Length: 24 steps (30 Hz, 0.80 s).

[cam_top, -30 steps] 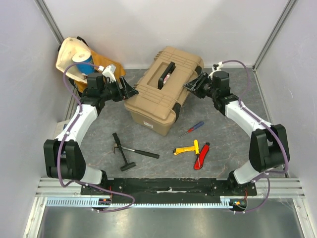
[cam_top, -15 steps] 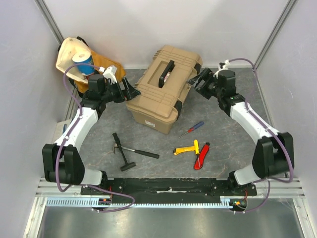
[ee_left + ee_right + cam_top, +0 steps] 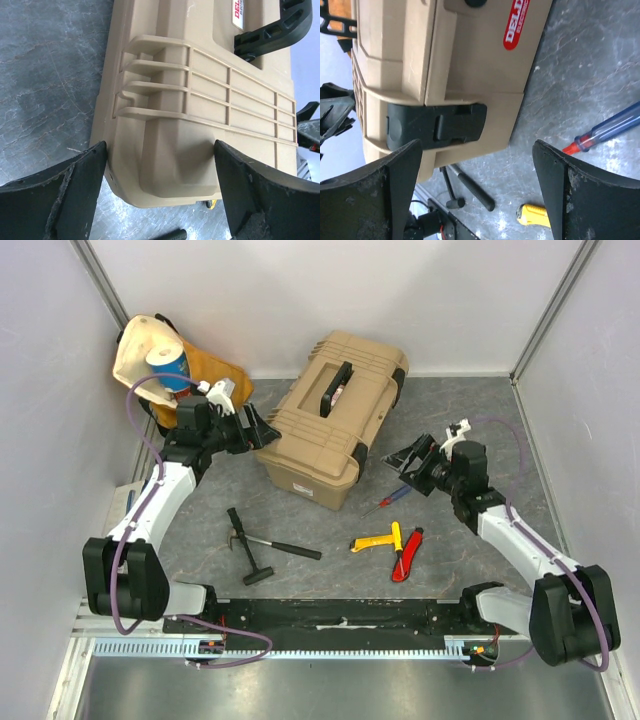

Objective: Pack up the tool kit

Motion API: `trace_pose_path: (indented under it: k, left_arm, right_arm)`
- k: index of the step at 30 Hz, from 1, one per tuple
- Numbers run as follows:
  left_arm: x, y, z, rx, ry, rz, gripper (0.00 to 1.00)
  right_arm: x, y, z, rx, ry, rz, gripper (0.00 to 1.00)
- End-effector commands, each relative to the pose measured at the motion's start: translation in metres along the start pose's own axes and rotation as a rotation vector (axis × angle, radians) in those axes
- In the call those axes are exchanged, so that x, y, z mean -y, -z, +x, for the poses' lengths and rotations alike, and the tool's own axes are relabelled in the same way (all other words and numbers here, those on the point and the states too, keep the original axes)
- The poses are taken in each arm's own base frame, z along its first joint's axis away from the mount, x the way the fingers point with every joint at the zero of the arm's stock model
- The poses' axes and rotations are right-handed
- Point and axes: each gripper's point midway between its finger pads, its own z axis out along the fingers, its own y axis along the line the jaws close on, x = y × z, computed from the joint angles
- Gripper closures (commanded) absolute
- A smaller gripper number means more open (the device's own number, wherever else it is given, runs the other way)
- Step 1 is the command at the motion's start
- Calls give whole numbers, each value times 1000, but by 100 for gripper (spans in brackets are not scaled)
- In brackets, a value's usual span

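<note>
Right tool (image 3: 407, 464) pulled back from toolbox (image 3: 330, 420), released, left tool (image 3: 264, 429) spread around its end

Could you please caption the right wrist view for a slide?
Open right tool faces the black latch of the closed tan toolbox; red-blue screwdriver lies on the table nearby.

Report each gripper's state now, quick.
Left gripper: open, holding nothing, jaws either side of the toolbox corner.
Right gripper: open, holding nothing.
</note>
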Motion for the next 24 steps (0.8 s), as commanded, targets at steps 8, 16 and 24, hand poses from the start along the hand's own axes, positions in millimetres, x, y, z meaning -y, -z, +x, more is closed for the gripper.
trace_pose_path:
  k: [8, 16, 24]
  left_arm:
    - [41, 8, 47, -131, 183, 247, 13]
    - [42, 9, 47, -95, 180, 258, 14]
    - [32, 8, 31, -27, 204, 163, 14]
  right_arm:
    - [-50, 9, 6, 81, -207, -325, 2]
    - [-33, 7, 6, 154, -287, -335, 2]
    - [-26, 3, 4, 174, -475, -392, 2]
